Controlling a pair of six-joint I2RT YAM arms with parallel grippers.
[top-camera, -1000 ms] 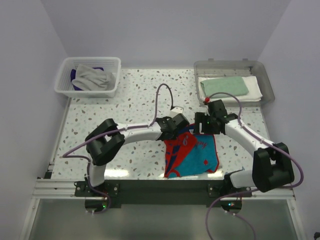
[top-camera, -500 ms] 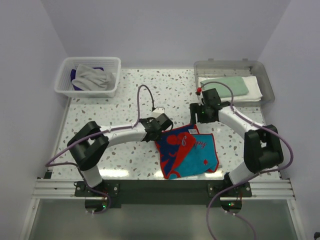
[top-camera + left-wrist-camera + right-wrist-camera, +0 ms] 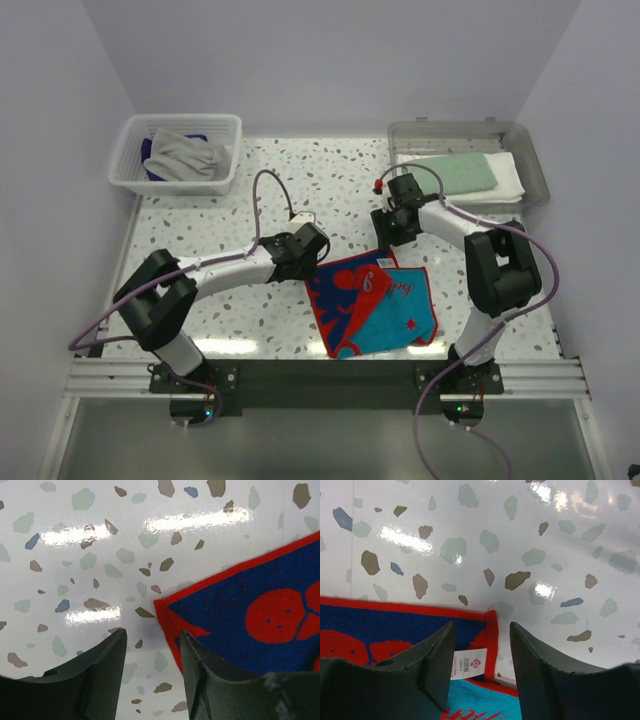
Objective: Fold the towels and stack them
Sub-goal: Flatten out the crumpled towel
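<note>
The turquoise-and-red patterned towel (image 3: pixel 375 302) lies folded on the table near the front, its dark blue and red back face on top at the left. My left gripper (image 3: pixel 312 243) is open and empty just off the towel's far left corner (image 3: pixel 161 605). My right gripper (image 3: pixel 385 226) is open and empty above the far right corner (image 3: pixel 491 617), where a white label (image 3: pixel 465 666) shows. The pale mint green towel (image 3: pixel 450 172) lies folded on the white towel (image 3: pixel 508 182) in the tray. The grey towel (image 3: pixel 185 155) and dark purple towel (image 3: pixel 150 160) sit in the basket.
The white slatted basket (image 3: pixel 178 186) stands at the back left. The clear grey tray (image 3: pixel 535 160) stands at the back right, close behind my right gripper. The speckled table (image 3: pixel 250 210) lies between them, with walls on three sides.
The left gripper has let go of the patterned towel and moved a little to the left, and the right has come down over the towel's far right corner and is closing. The towel now lies flat, folded over.
</note>
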